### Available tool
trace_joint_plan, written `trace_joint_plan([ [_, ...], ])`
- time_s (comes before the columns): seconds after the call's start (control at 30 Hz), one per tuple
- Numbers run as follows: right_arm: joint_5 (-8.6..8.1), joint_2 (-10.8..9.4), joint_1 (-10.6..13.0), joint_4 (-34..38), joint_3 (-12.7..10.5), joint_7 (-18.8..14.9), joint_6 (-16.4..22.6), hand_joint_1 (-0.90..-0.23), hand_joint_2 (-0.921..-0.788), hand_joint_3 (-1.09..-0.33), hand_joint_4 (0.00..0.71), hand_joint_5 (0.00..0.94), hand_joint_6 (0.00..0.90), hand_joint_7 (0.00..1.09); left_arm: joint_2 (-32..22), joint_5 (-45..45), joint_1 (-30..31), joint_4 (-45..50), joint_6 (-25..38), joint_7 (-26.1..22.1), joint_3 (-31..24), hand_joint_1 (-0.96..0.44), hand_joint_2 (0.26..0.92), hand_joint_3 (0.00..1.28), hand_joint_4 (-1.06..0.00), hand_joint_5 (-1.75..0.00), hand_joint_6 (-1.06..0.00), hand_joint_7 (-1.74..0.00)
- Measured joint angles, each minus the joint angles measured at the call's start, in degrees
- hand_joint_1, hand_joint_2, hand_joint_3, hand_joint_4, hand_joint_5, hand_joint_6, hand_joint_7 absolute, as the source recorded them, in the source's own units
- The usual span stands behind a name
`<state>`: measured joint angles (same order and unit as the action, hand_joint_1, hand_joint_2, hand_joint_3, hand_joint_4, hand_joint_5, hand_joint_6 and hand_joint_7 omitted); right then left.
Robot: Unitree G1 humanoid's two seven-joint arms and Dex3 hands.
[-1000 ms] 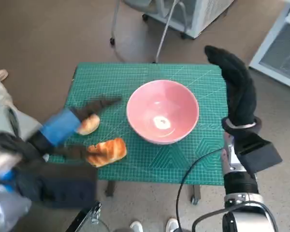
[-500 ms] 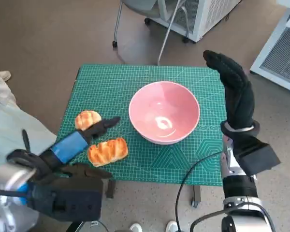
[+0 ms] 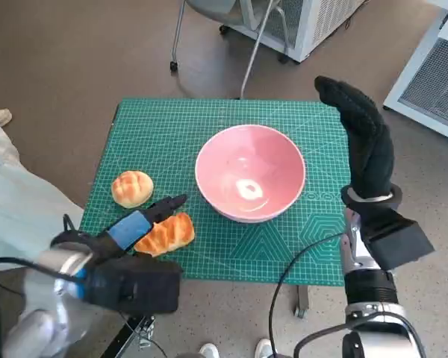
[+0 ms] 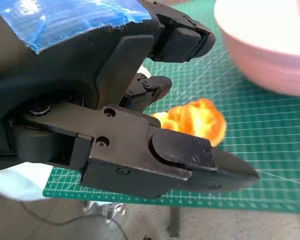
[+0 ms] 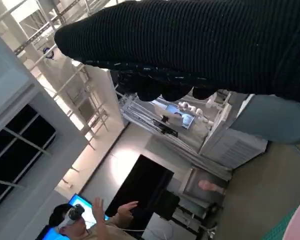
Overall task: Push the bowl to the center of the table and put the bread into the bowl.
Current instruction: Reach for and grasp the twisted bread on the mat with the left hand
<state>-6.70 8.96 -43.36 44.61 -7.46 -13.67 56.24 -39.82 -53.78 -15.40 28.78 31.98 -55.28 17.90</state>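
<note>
Head view: left hand [image 3: 138,225] (fingers apart, empty) over bread [image 3: 166,233] near bowl [image 3: 250,183]

Left robot hand [image 3: 138,224]: black with blue tape on its back, low at the near left, fingers [image 4: 182,37] spread and reaching forward, holding nothing.
Right robot hand [image 3: 362,134]: black knitted glove, raised upright at the right, fingers extended, empty.
Forearms: pale, rising from below.

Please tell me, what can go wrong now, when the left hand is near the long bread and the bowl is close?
1. The left hand hovers over the long bread, which lies near the table's front edge; a bad grasp might knock it off.
2. The pink bowl sits close by, so a reaching finger could bump it.
3. The round bread beside it may get nudged.
</note>
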Motion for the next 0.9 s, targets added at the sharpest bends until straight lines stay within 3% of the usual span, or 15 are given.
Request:
trace_joint_plan([
  [0.73, -0.39, 0.0, 0.1, -0.1, -0.1, -1.0, -0.5, -0.458, -0.921, -0.629, 0.461, 0.005, 0.15, 0.93, 5.3, -6.3, -2.1, -17.0, -1.3, 7.4, 3.0, -0.28, 0.775, 0.01, -0.17, -0.01, -0.28, -0.03],
  [0.9, -0.37, 0.1, 0.1, -0.1, -0.2, -1.0, -0.6, -0.457, -0.921, -0.63, 0.461, 0.005, 0.149, 0.93, 5.6, -7.3, -2.6, -19.7, -1.7, 8.2, 4.0, -0.24, 0.789, 0.02, -0.25, -0.04, -0.35, -0.06],
])
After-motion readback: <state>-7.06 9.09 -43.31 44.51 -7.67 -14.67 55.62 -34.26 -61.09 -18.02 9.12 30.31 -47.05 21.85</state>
